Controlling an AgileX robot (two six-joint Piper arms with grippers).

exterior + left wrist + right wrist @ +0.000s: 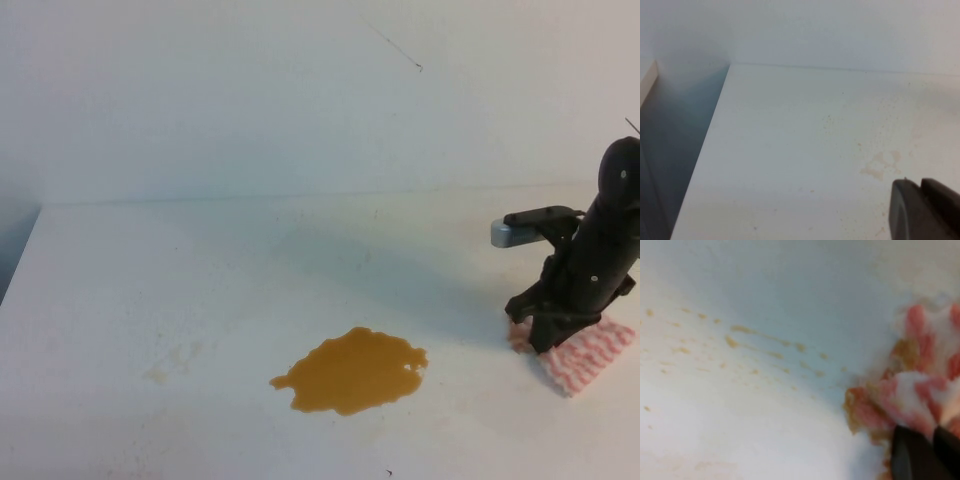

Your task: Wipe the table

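Only the right gripper is in use. The right gripper (537, 335) is down at the right side of the table (200, 280), its fingers pinched together on the pink-and-white cloth (585, 358). The cloth lies on the table surface and bunches at the fingertips. A brown spill (353, 371) sits near the front centre of the table, well apart from the cloth, on its left. The left gripper (920, 189) is held back, away from the faint dried stain on the left part of the table. Its fingers lie together and hold nothing.
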